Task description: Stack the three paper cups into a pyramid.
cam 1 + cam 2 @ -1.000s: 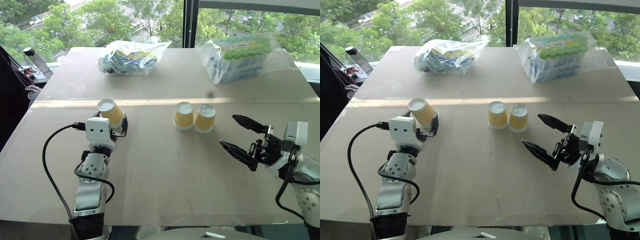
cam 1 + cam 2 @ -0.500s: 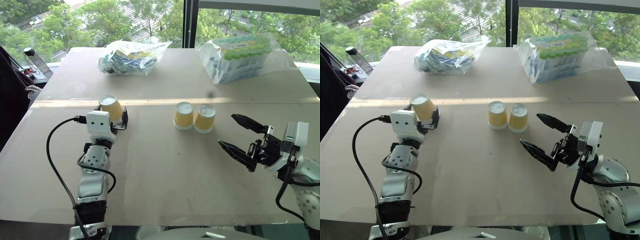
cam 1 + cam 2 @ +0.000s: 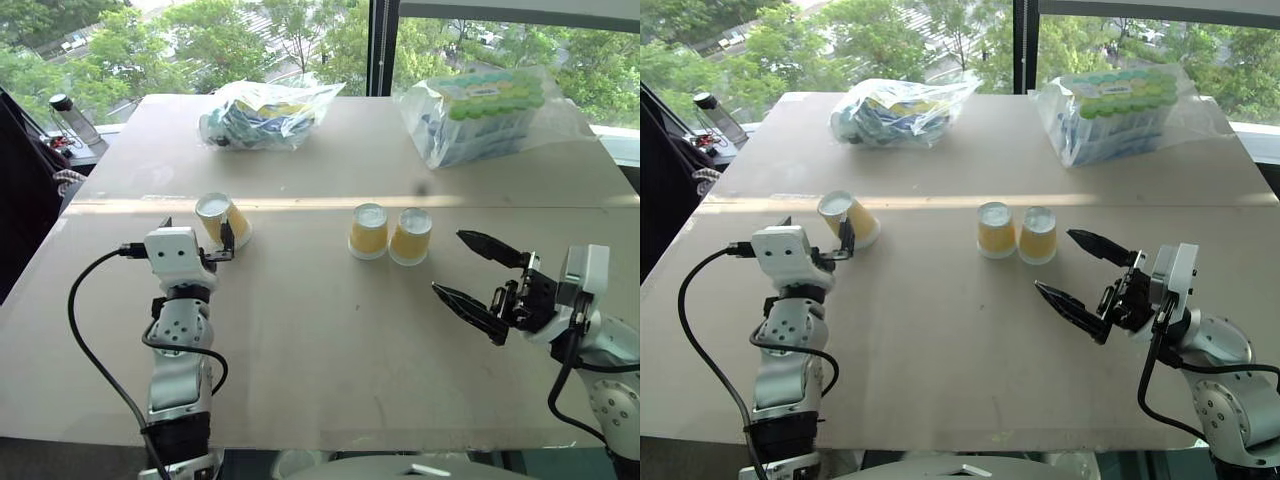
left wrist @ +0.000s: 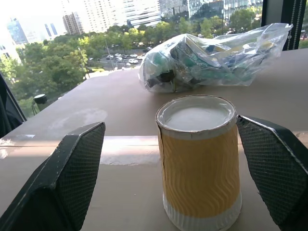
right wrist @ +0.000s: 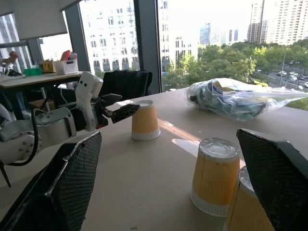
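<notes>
No text, brand, number or sign could be read. Print was glimpsed on the packets inside the two clear plastic bags (image 3: 262, 112) (image 3: 482, 112) at the table's far edge, but not a word of it could be made out.

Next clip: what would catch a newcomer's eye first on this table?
Two yellow-orange paper cups stand upside down, side by side, mid-table. A third yellow-orange paper cup stands apart to their left, between the open fingers of the left gripper, with gaps on both sides in the left wrist view. The right gripper hangs open right of the pair, and two clear plastic bags of packaged goods lie along the far edge.
</notes>
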